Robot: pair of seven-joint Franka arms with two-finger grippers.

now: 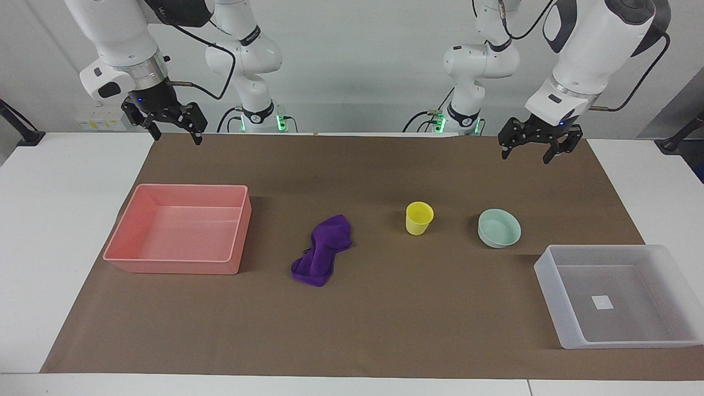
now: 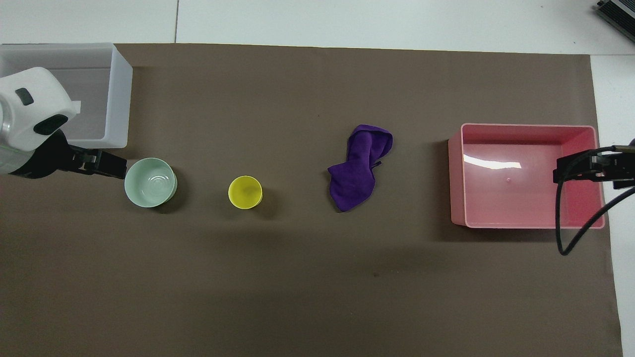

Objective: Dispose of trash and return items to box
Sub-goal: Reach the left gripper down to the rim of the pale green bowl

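My left gripper (image 1: 532,147) hangs in the air with its fingers spread and nothing between them, over the brown paper mat (image 1: 352,330) at my end of the table, on the left arm's side. My right gripper (image 1: 171,125) hangs the same way over the pink tray on the right arm's side, fingers apart and empty. Both are well above the table and touch nothing. On the mat the things lie in a rough row. The pink rectangular tray (image 1: 231,231) sits toward the right arm's end, with nothing in it. Next along, the deep-purple cloth (image 1: 323,250) lies crumpled on the mat, clear of the tray and apart from the rest. The small yellow cup (image 1: 419,218) stands upright, mouth up, between the cloth and the pale mint-green bowl (image 1: 499,228), touching neither. The bowl sits upright toward the left arm's end. The translucent frosted-white tub (image 1: 555,297) lies at the left arm's end, farther from me than the bowl and near it, with only a small white square label (image 1: 601,302) on its floor. From overhead my left wrist covers part of that tub, though it is raised and not in it.
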